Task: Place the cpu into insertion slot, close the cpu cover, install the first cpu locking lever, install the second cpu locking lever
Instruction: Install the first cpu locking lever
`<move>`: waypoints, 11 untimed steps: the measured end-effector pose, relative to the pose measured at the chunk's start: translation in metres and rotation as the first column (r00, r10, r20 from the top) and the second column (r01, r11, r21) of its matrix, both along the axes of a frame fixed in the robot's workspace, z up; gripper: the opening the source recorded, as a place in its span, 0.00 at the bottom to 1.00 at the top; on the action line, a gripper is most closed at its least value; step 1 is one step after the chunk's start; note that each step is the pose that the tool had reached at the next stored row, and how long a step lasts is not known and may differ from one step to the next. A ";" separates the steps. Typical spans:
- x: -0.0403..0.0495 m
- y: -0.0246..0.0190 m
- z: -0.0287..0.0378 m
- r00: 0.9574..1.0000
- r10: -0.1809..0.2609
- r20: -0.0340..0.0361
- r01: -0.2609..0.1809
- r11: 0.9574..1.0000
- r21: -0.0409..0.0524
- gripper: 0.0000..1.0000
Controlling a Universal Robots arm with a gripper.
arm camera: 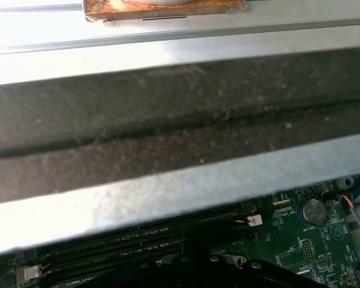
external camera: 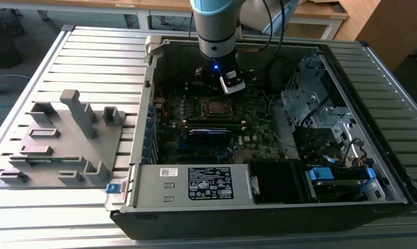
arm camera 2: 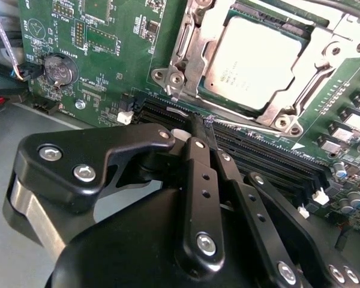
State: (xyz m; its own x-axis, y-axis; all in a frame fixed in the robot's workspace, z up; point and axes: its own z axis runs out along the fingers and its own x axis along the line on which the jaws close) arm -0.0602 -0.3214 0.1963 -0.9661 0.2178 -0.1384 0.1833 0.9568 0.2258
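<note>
In the exterior view, an open computer case (external camera: 374, 155) is seen lying on a slatted metal table (external camera: 28, 218). A grey plastic fixture (external camera: 56, 140) is set on the table beside the case, on the exterior view's left. The arm is lowered into the case, and its gripper (external camera: 226, 88) is held just above the green board (external camera: 257, 140). The socket (external camera: 214, 107) is placed toward the board's edge farthest from the labelled power supply (external camera: 194, 184), and the gripper is found just beside it.

In the second wrist view, the chip (arm camera 2: 261, 60) is seen seated flat in the socket. The cover (arm camera 2: 192, 51) is laid down around the chip, so that the chip's dull face is framed by it. The black fingers (arm camera 2: 198, 156) are drawn together at their tips, with hardly any gap left. They are poised at the socket's edge next to the long memory slots (arm camera 2: 258, 150), where a thin silvery piece (arm camera 2: 180, 112) is seen; whether it is pinched cannot be told. A coin battery (arm camera 2: 59, 69) is mounted near the board's corner.

In the first wrist view, grey metal bands (arm camera: 168, 192) and a dark bar (arm camera: 168, 120) are crossed in front of the board.
</note>
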 end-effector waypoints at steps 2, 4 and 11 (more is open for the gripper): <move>0.0000 -0.0001 0.0000 1.000 0.000 0.000 0.000 1.000 -0.012 0.10; 0.0000 -0.0002 -0.0004 1.000 0.000 0.001 0.000 1.000 -0.013 0.10; 0.0000 -0.0001 -0.0016 1.000 0.000 0.001 0.000 1.000 -0.014 0.10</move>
